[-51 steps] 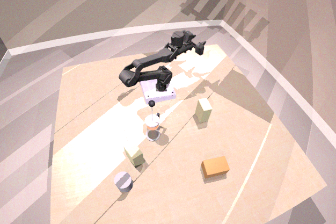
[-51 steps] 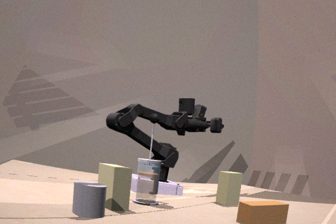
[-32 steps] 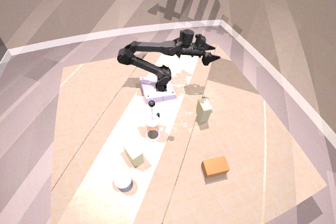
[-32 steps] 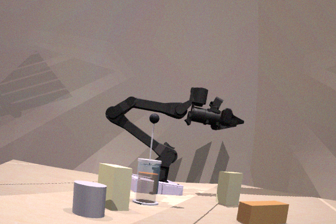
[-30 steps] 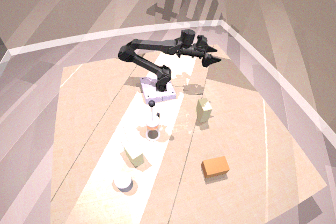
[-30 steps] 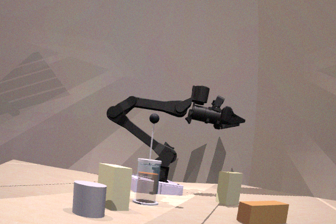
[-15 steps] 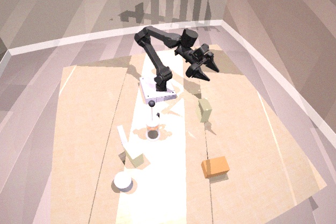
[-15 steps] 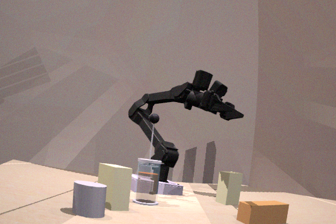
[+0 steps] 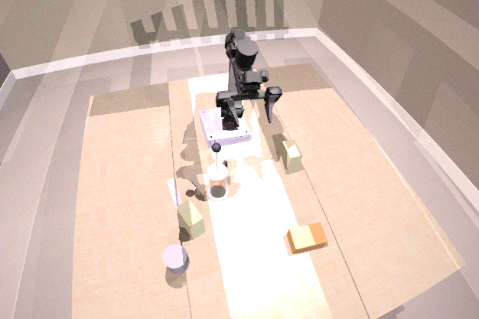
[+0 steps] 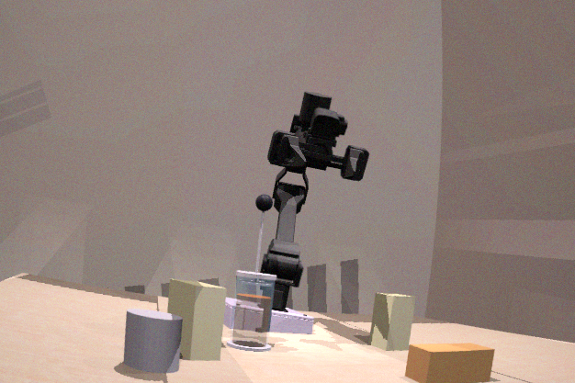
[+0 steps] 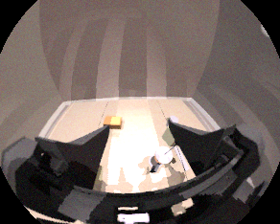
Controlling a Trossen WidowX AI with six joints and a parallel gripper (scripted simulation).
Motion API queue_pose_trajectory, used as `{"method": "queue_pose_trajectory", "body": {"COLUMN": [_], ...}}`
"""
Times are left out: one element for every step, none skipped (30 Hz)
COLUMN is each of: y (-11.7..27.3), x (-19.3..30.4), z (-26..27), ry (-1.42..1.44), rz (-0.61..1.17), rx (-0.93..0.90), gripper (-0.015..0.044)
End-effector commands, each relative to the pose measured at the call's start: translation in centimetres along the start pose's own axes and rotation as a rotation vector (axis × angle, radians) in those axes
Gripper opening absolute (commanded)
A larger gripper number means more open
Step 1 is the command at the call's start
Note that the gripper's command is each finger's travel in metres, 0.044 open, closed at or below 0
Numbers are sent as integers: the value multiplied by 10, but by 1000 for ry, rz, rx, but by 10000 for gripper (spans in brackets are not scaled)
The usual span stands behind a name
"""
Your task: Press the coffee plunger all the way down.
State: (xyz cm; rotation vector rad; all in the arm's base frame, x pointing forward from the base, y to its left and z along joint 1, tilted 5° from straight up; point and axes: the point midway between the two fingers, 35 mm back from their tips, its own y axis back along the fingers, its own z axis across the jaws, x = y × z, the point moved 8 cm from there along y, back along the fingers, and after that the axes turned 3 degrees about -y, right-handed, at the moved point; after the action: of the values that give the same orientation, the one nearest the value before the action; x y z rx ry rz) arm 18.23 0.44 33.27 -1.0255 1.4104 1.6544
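The coffee press (image 9: pixel 217 187) (image 10: pixel 251 318) (image 11: pixel 162 155) stands upright on the table, a clear glass with a pale lid and an orange band inside. Its black plunger knob (image 9: pixel 216 147) (image 10: pixel 264 202) stands high above the lid on a long thin rod. In the wrist view the press is low and right of centre; I cannot make out the knob there for certain. My gripper (image 9: pixel 253 123) (image 10: pixel 322 159) (image 11: pixel 140 126) is wide open and empty. It hangs in the air, higher than the knob and to its right in the top and exterior views, touching nothing.
A green block (image 9: pixel 191 219) (image 10: pixel 197 322) and a grey-purple cylinder (image 9: pixel 176 258) (image 10: pixel 152 341) stand left of the press. Another green block (image 9: pixel 291 157) (image 10: pixel 392 321) stands right. An orange block (image 9: pixel 307 238) (image 10: pixel 449 364) (image 11: pixel 112 123) lies front right. The pale arm base (image 9: pixel 232 139) is behind the press.
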Motion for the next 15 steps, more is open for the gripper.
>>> {"method": "queue_pose_trajectory", "body": {"y": [7, 10, 13, 16, 19, 21, 22, 21, 20, 18, 15, 12, 8, 5, 1], "x": [-6, -7, -7, -8, -8, -8, -8, -7, -4, 0, 5, 12, 19, 27, 34], "z": [-30, -38, -46, -54, -61, -64, -66, -66, -66, -66, -66, -66, -66, -66, -66], "ry": [-79, -104, -129, -155, -176, -189, -193, -193, -193, -193, -193, -193, -193, -193, -193], "rz": [37, 46, 54, 62, 68, 72, 73, 73, 73, 73, 73, 73, 73, 73, 73], "rx": [134, 171, 208, 245, 275, 292, 298, 298, 298, 298, 298, 298, 298, 298, 298], "gripper": [440, 440, 440, 440, 440, 440, 440, 440, 440, 440, 440, 440, 440, 440, 440]}}
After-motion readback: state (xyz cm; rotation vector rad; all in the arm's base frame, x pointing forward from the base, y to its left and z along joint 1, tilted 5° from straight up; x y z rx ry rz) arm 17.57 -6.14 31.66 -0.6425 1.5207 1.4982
